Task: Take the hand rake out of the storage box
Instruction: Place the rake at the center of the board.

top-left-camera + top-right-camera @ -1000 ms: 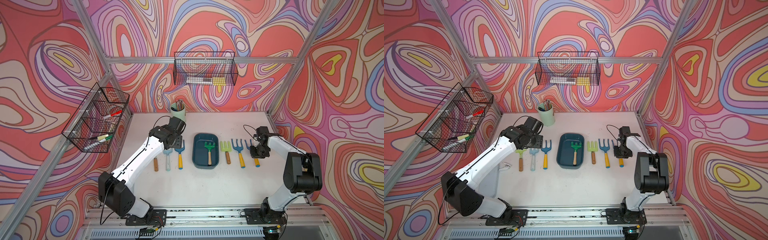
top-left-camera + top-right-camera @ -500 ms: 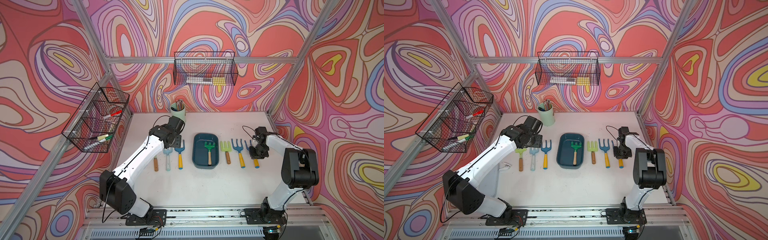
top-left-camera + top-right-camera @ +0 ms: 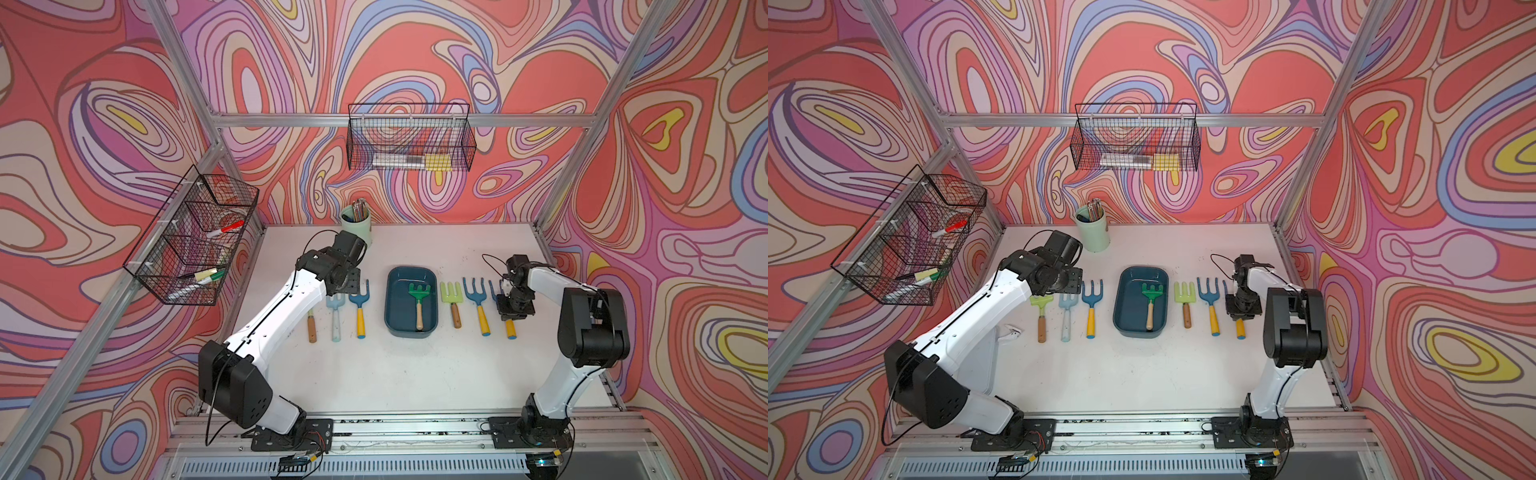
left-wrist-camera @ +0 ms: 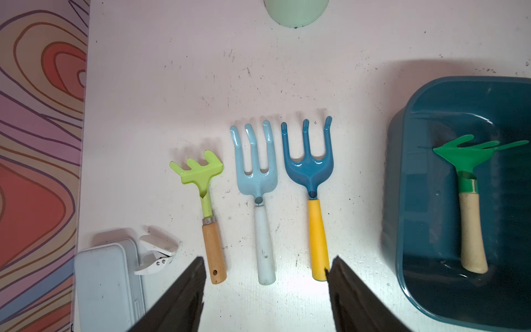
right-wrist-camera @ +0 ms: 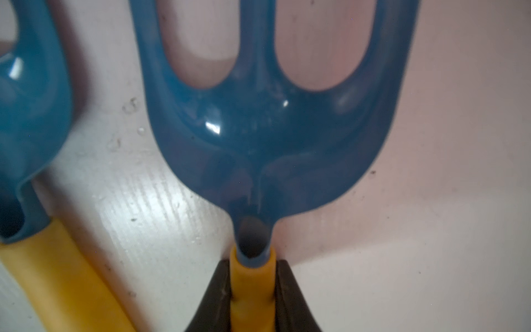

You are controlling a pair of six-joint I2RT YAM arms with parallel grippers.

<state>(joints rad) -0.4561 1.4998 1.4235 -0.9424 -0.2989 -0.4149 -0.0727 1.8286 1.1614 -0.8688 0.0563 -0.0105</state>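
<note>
The hand rake (image 3: 419, 295) (image 3: 1150, 297) (image 4: 465, 178), with a green head and a pale handle, lies inside the dark teal storage box (image 3: 390, 299) (image 3: 1121, 299) (image 4: 402, 201) at mid-table. My left gripper (image 4: 265, 261) (image 3: 347, 284) hovers open over the row of tools left of the box, holding nothing. At the far right of the table, my right gripper (image 5: 252, 267) (image 3: 515, 309) (image 3: 1241, 309) is shut on the yellow handle of a blue fork (image 5: 258, 129) (image 3: 510, 328) that rests on the table.
Left of the box lie a lime rake (image 4: 201, 172), a light blue fork (image 4: 255, 163) and a blue fork (image 4: 310, 161). On its right are a lime rake (image 3: 451, 293) and a blue fork (image 3: 473, 291). A pale green cup (image 3: 357, 230) stands behind. Wire baskets (image 3: 409, 141) (image 3: 191, 237) hang on the walls.
The right arm's elbow has shifted slightly while its gripper stays on the fork handle. The left arm has barely moved.
</note>
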